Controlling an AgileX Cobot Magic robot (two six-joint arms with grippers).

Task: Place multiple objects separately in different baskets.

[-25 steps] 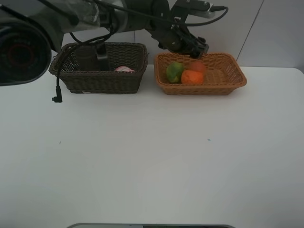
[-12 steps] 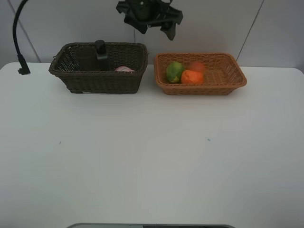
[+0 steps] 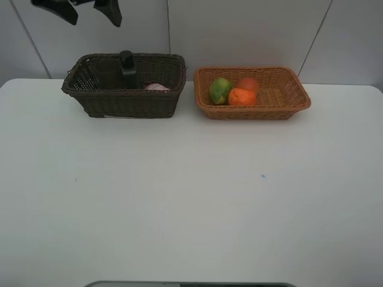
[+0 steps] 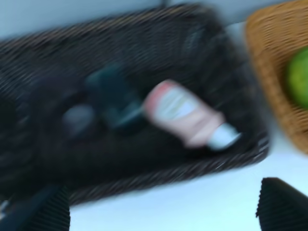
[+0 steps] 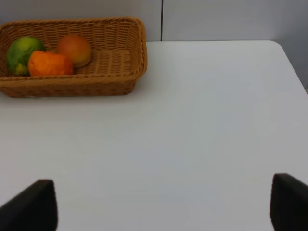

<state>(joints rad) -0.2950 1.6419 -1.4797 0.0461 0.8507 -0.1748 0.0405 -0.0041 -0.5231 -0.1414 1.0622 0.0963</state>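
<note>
The dark brown basket [image 3: 128, 103] holds the black pump bottle [image 3: 127, 63], the mauve cup [image 3: 108, 73] and the pink bottle [image 3: 157, 87] lying down. Inside the light tan basket [image 3: 251, 112] sit the green-yellow fruit [image 3: 219, 89], the orange [image 3: 242, 96] and the red-orange fruit [image 3: 249, 84]. My left gripper [image 3: 87, 9] hangs open and empty high above the dark basket [image 4: 159, 173]; its blurred wrist view looks down on the pink bottle [image 4: 185, 115]. In the right wrist view my right gripper [image 5: 161, 204] stands open over bare table, well short of the tan basket [image 5: 72, 86].
The white table [image 3: 191, 197] spreads out in front of both baskets. A panelled wall [image 3: 251, 30] rises right behind them. The table's right edge [image 5: 293, 67] shows in the right wrist view.
My left gripper has swung from above the tan basket leftward and up to above the dark basket. The arm and cable that covered the upper left have left the view. The objects stay put.
</note>
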